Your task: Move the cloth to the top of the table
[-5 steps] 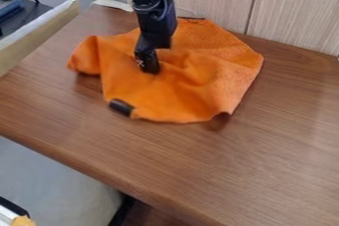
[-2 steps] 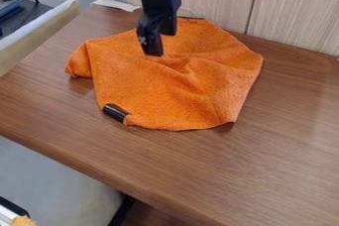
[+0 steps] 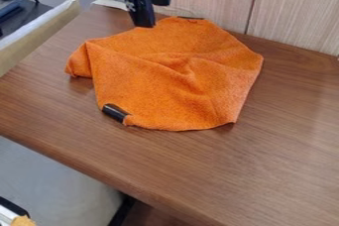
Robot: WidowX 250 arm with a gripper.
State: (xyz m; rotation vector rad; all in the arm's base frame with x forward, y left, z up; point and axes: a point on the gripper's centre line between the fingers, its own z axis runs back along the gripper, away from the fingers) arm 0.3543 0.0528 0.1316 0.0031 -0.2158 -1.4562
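Observation:
The gripper (image 3: 152, 15) hangs above the back edge of the cloth, toward the top of the view, its two dark fingers apart with nothing between them. Below it the orange cloth (image 3: 165, 79) lies loosely spread over the upper middle of the wooden table (image 3: 265, 160). Low folds cross its middle, and its left corner is bunched up. A black tab (image 3: 114, 112) sits at the cloth's lower left corner.
A wood-panelled wall (image 3: 295, 12) closes off the table's back. At the left stands a pale-edged board (image 3: 39, 34), with a dark surface behind it. The table's front edge slants down toward the lower right.
My gripper has risen off the cloth toward the top of the view. The cloth's front part has settled flatter and slightly nearer the front; its back part has stayed put.

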